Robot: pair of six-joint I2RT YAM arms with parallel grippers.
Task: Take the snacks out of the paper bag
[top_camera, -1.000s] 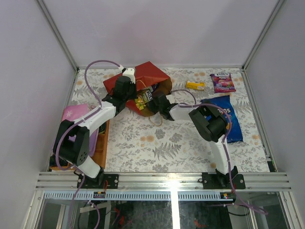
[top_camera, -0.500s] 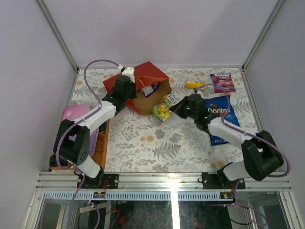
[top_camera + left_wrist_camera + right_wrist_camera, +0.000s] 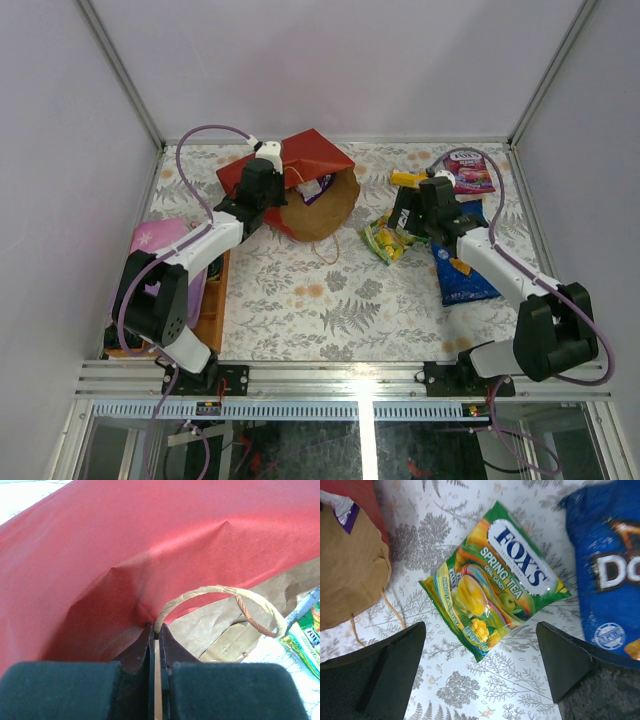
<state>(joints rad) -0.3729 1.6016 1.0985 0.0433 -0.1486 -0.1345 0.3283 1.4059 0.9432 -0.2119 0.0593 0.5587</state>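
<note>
From above, the paper bag lies on its side on the patterned table, its long axis slanting, red base to the far left and brown mouth open to the near right. A purple-and-white packet shows inside the mouth. The left gripper is closed on the bag's cord handle. Right of the mouth, apart from it, lies a green-yellow packet under the right gripper. Farther right lie a Doritos bag, a yellow packet and a purple packet. At the left wrist, the jaws pinch the cord handle. At the right wrist, the fingers stand wide apart, holding nothing. The packet lies flat between them, its long axis diagonal, the FOX'S end pointing away from the bag.
</note>
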